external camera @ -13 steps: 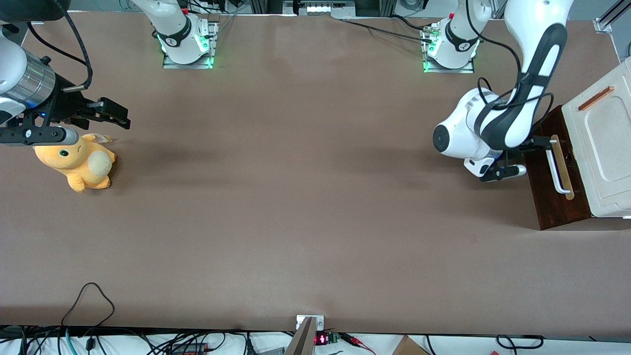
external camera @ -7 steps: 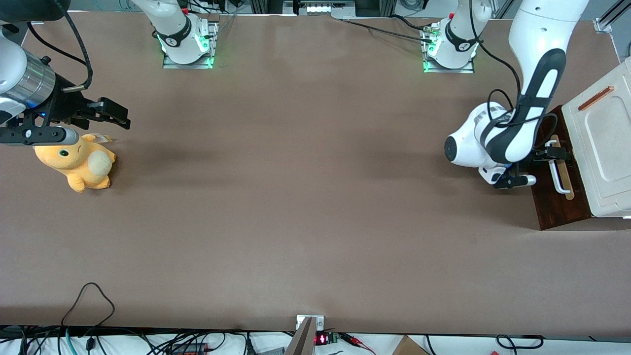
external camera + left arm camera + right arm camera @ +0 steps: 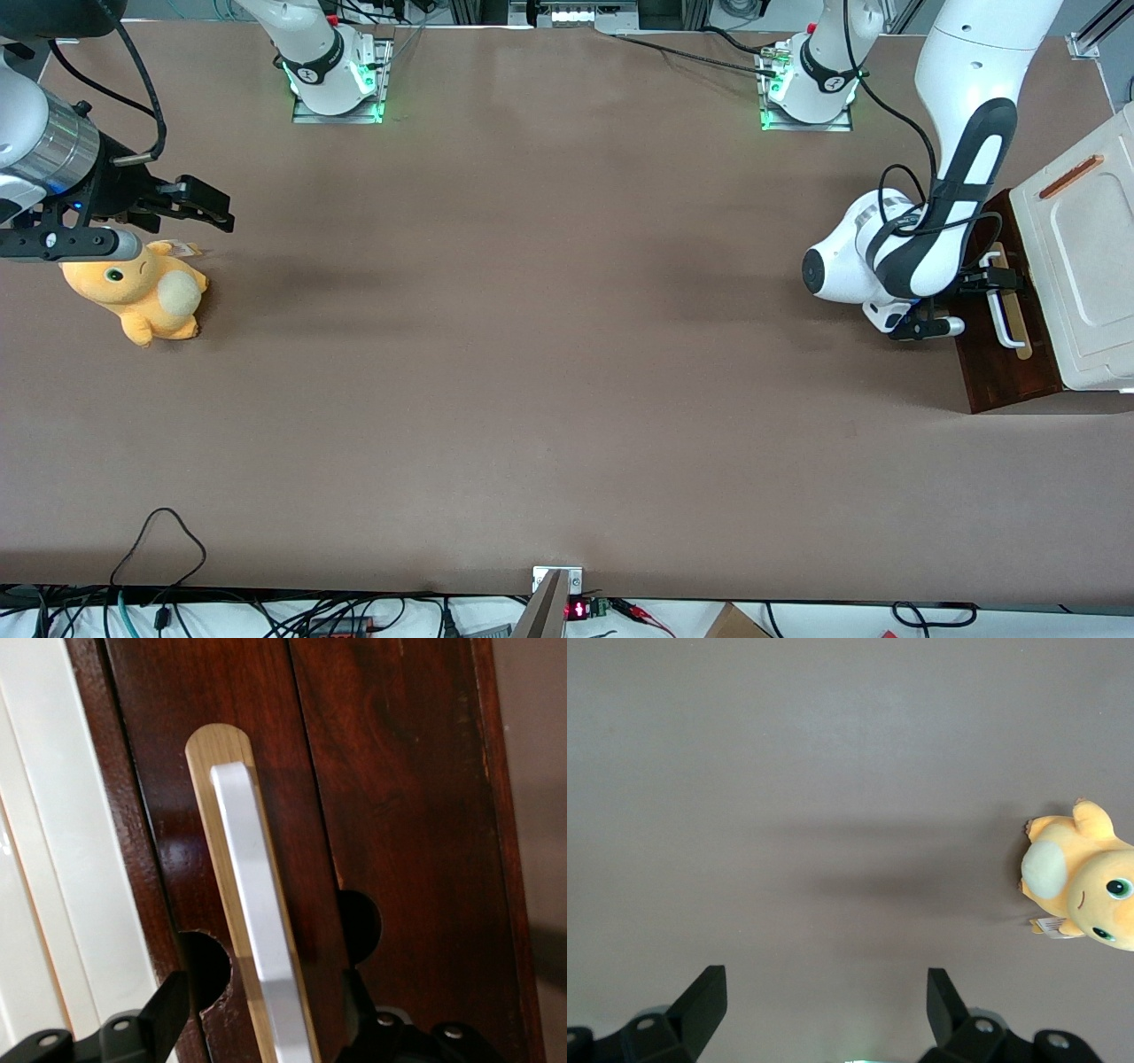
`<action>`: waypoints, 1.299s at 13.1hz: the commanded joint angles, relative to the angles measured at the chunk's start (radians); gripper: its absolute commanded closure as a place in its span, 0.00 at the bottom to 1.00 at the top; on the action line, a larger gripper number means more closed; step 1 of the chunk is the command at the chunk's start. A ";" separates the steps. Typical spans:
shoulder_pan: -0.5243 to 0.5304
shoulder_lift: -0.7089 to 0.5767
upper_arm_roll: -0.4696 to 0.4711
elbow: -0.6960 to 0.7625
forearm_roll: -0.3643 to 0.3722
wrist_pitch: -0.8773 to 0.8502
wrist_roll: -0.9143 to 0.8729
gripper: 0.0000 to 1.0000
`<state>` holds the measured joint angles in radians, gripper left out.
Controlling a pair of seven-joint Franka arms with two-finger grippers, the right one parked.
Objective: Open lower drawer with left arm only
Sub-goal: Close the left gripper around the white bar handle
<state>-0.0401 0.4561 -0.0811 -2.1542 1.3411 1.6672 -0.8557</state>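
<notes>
Up at the working arm's end of the table, the lower drawer (image 3: pixel 1005 354) shows its dark wood front, shut under the cream panel (image 3: pixel 1085 266). Left arm (image 3: pixel 930 230) bends down over it. Front view: gripper (image 3: pixel 997 279) sits at the white handle (image 3: pixel 1001 306), fingers too hidden to judge. Left wrist view settles it: gripper (image 3: pixel 266 992) is spread wide, one finger (image 3: pixel 173 1001) each side of the handle (image 3: pixel 257 912) on its pale strip, not touching, holding nothing. Only the right wrist view shows the plush toy (image 3: pixel 1081 881) face-on; the front view has it (image 3: pixel 142 292) toward the parked arm's end.
</notes>
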 commanded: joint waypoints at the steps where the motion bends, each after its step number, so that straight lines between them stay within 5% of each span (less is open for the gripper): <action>1: -0.007 0.012 0.006 0.013 0.026 0.006 -0.005 0.34; 6: -0.006 0.027 0.009 0.020 0.039 0.008 -0.006 0.40; 11: -0.006 0.038 0.009 0.022 0.041 0.008 -0.006 0.57; 17: -0.004 0.041 0.017 0.023 0.058 0.009 -0.006 0.59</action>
<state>-0.0403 0.4840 -0.0739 -2.1482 1.3648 1.6726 -0.8560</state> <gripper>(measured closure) 0.586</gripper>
